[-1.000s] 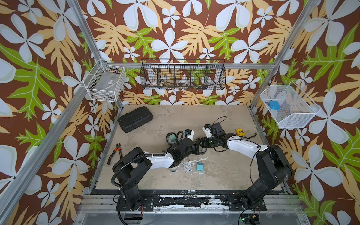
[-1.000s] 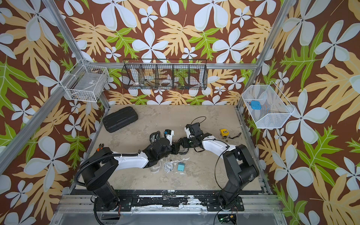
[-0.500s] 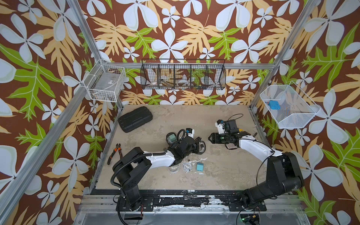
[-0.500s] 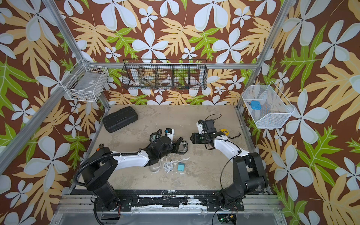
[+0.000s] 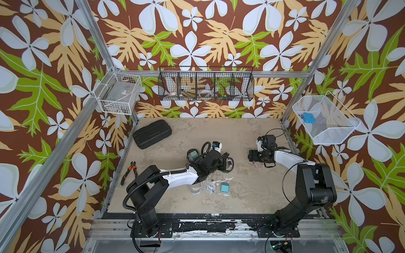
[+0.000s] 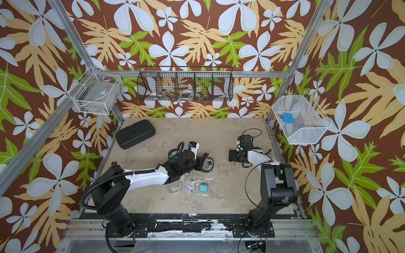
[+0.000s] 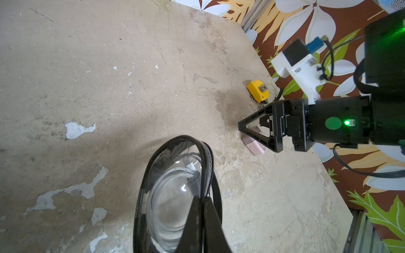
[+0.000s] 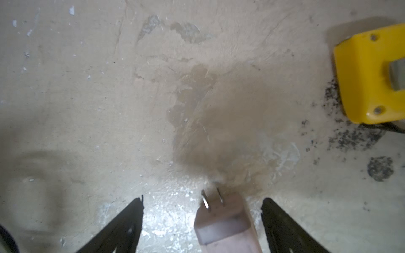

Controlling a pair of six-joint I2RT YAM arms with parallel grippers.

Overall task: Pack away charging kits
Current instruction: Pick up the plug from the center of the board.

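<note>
On rough tabletop [image 8: 87, 98], blocky pink plug [image 8: 225, 227]

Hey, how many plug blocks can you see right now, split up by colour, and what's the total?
mint green plug block: 1
teal plug block: 1
dusty pink plug block: 1
Total: 3

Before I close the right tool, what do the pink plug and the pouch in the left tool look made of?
The pink plug looks like smooth matte plastic, evenly dull; its prongs are shiny metal. The pouch is clear glossy plastic, see-through with bright highlights, stiffness unclear; its black rim looks like ribbed zipper tape, probably fabric.
</note>
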